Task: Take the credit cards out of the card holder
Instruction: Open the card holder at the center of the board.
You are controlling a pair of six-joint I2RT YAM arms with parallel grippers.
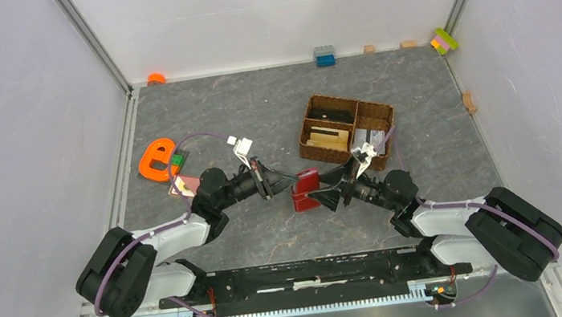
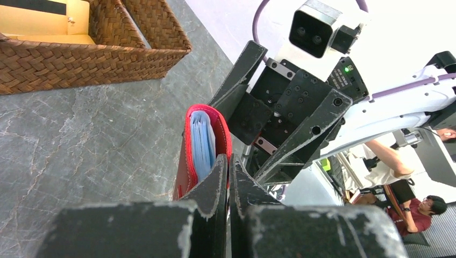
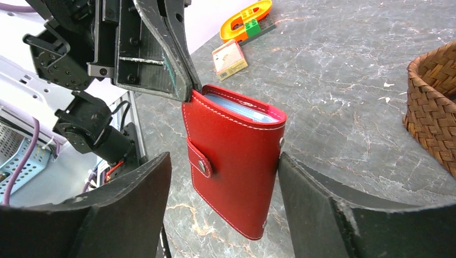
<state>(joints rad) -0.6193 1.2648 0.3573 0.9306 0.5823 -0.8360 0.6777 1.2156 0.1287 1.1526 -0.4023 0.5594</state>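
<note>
Right gripper [image 3: 223,161], jaws wide, flanks the red card holder [image 3: 236,177]; left gripper [image 2: 228,166], directly opposite, pinches its upper corner; light blue credit cards [image 2: 201,142] show inside.

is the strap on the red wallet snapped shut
Yes, the wallet has its strap wrapped round the edge, with the snap pressed down on the front cover.
</note>
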